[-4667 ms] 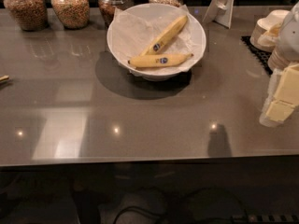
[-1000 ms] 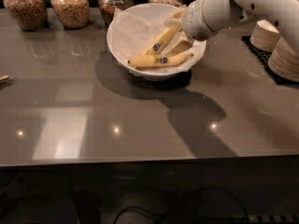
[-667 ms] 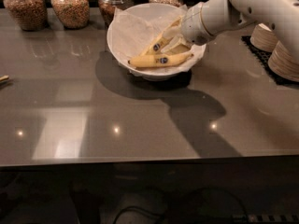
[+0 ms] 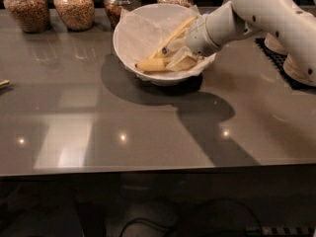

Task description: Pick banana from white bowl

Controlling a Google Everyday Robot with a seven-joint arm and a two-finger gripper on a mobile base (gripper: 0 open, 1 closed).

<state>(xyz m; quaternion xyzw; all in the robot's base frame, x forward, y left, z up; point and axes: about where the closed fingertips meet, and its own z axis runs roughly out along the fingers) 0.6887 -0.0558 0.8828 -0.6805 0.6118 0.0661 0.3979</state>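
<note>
The white bowl (image 4: 129,43), lined with crinkled white paper, stands at the back middle of the grey table. Two bananas lie in it: one flat along the front (image 4: 150,64), one leaning diagonally toward the back right (image 4: 177,30). My gripper (image 4: 180,57) reaches into the bowl from the right on the white arm (image 4: 261,9). It is open, with its pale fingers (image 4: 184,63) down at the right end of the flat banana, one in front of it and one behind. It holds nothing that I can see. The flat banana's right end is hidden behind the fingers.
Several glass jars of brown food stand along the back edge (image 4: 74,6). Stacked white plates (image 4: 296,65) sit on a black mat at the right, under the arm. A small pale object (image 4: 4,83) lies at the left edge.
The arm came in from the right and reached into the bowl. Over the last second the gripper sank a little lower toward the flat banana. The bananas have not moved.
</note>
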